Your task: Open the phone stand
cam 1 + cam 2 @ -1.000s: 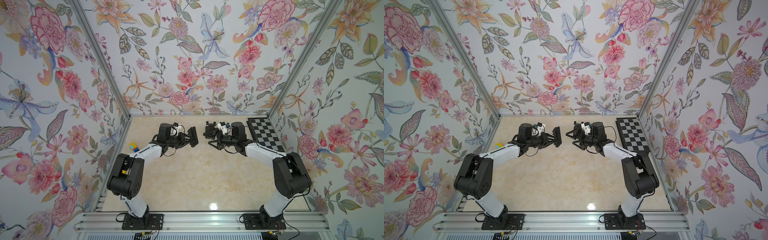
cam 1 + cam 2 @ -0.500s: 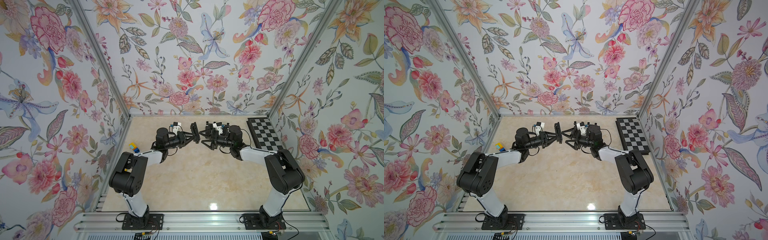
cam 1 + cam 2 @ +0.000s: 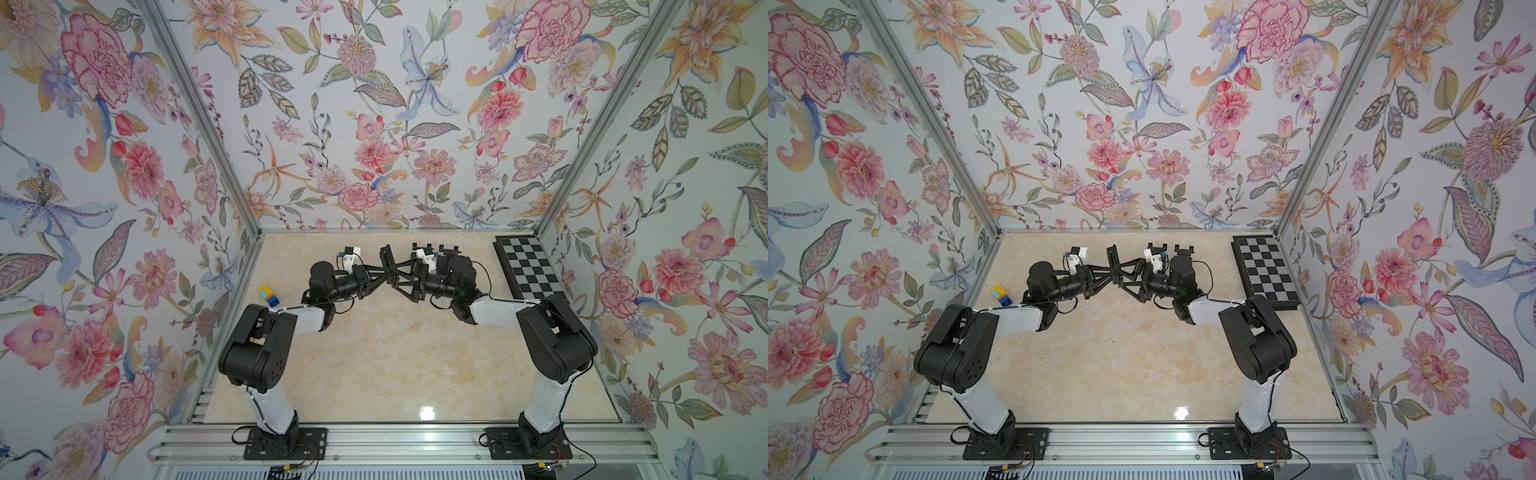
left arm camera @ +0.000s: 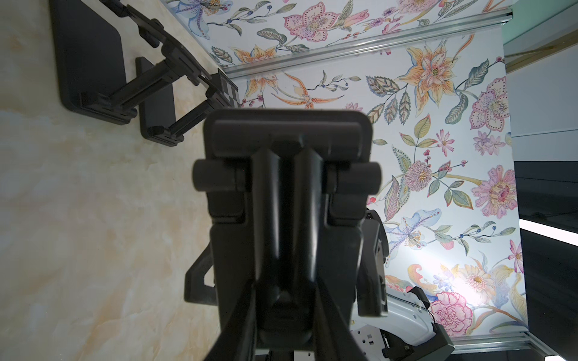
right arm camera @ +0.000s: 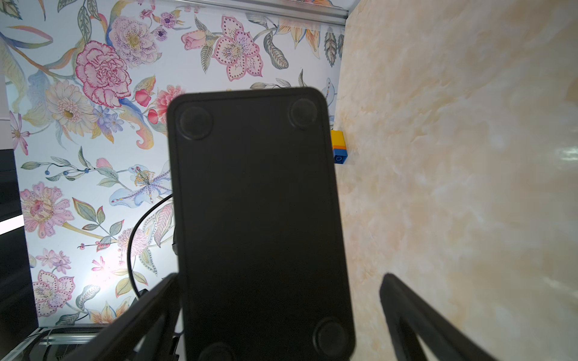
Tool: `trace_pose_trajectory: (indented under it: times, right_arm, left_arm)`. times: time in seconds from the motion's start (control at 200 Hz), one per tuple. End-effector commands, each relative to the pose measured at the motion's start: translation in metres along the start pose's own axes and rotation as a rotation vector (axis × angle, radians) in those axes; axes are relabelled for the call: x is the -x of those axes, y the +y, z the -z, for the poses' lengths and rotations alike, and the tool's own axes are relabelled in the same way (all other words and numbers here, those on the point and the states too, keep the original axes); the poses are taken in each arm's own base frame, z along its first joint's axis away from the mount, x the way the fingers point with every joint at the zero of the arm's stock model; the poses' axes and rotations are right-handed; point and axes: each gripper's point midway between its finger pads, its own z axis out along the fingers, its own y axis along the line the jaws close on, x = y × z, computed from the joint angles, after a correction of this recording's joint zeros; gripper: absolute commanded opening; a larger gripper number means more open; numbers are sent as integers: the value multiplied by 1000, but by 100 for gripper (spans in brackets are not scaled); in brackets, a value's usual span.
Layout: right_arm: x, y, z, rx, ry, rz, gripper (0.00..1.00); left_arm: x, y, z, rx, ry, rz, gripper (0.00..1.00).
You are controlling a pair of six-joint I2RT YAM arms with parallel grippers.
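Two arms meet above the back-middle of the worktop [image 3: 395, 365]. The phone stand [image 4: 287, 128] is off the surface, carried edge-up between them.
State, left hand [image 4: 287, 156]: fingers nearly together, pinching a thin part of the stand near its hinge barrel.
State, right hand [image 5: 281, 278]: spread fully wide, one finger on each side of the stand's base plate. The plate's underside, with its round rubber feet, faces that wrist camera. I can make out no contact, and nothing is held.
Judgement: pick-up and presentation are done. The plates look folded flat together, so the opening itself is not yet started. Remaining: close the right hand on the base, then swing the plates apart at the hinge.
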Motion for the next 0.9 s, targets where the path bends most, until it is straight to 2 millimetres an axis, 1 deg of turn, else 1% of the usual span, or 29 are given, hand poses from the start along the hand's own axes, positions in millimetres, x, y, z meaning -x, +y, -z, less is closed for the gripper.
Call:
trace_pose_trajectory:
  times: [0.0,0.11,0.215,0.325,0.51,0.58,0.635,0.76,0.895]
  right_arm:
    - [3,15,-6,59,-12,37,100]
    - [4,17,-8,65,-18,43,96]
    - [2,16,-10,73,-10,38,89]
    - [0,16,-13,86,-5,31,79]
    - [-1,18,-15,100,-6,35,60]
    - [1,19,-15,104,-9,39,56]
    - [2,19,-14,105,-10,41,51]
    - [7,20,-11,106,-20,44,49]
    - [17,21,-4,103,-37,49,49]
  left_arm:
    - [0,-7,2,-35,-6,-38,0]
    - [2,-6,3,-34,-12,-35,0]
    - [4,-4,4,-32,-18,-31,0]
    - [5,-2,6,-31,-24,-26,0]
    - [9,2,11,-28,-39,-17,0]
    - [9,3,13,-27,-44,-13,0]
    - [10,5,14,-25,-46,-9,0]
    - [11,7,18,-24,-50,-5,0]
    - [12,9,23,-21,-51,-2,0]
